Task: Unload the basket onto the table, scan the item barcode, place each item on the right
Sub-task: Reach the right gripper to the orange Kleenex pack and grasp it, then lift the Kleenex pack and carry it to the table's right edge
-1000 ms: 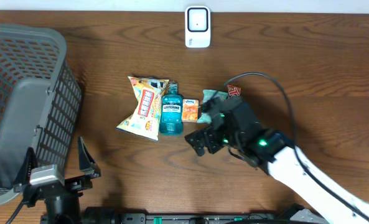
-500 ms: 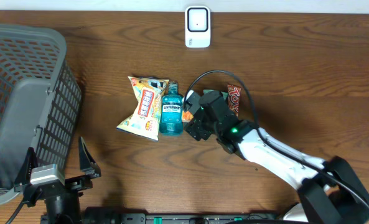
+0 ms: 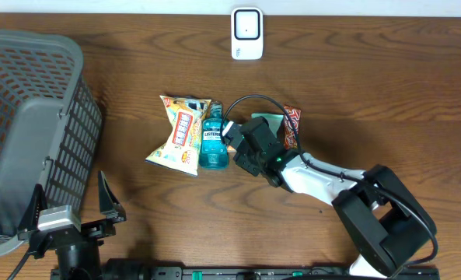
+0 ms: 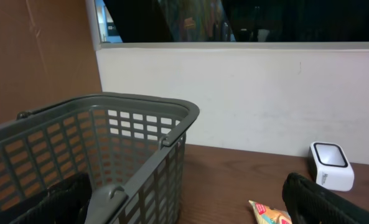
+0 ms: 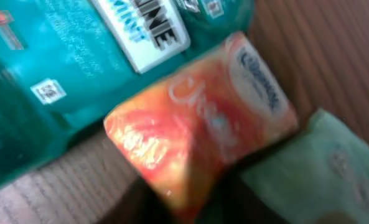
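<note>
One tissue pack (image 5: 196,130) between mouthwash bottle (image 3: 213,140) and green pouch (image 5: 321,168); right gripper (image 3: 242,146) above, grip unclear; left gripper (image 4: 184,202) spread wide.

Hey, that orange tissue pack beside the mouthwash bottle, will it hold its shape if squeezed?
Probably not: the tissue pack looks soft and film-wrapped, so it should squash. Its glossy wrap may slip. It lies close beside the bottle, which a push might nudge.
</note>
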Action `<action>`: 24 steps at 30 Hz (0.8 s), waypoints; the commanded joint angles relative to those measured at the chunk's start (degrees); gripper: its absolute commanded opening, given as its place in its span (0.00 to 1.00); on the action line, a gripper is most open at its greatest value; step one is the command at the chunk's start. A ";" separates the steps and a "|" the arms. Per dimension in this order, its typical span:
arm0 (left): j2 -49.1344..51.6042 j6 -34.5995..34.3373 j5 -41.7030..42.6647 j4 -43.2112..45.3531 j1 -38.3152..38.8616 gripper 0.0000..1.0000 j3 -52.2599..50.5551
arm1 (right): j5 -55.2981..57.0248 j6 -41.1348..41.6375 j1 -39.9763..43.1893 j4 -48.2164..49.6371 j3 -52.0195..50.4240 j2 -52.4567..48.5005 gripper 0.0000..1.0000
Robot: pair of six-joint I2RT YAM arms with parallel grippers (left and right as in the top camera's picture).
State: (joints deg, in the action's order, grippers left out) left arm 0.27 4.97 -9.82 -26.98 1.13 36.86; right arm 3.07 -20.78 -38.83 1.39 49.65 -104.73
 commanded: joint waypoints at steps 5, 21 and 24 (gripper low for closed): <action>-0.07 0.79 -0.76 0.04 -0.15 0.98 0.09 | 2.82 -0.50 -0.22 1.29 0.13 -1.11 0.01; -0.07 0.79 -0.76 0.04 -0.15 0.98 0.11 | -5.38 -3.98 -0.11 -11.10 0.13 20.83 0.01; -0.07 0.79 -0.76 0.04 -0.15 0.98 0.11 | -15.56 -11.74 0.35 -18.45 0.13 25.44 0.01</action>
State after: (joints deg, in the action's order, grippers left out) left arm 0.27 4.97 -9.82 -26.98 1.13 36.86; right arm -1.54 -25.02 -38.81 -13.72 49.71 -82.13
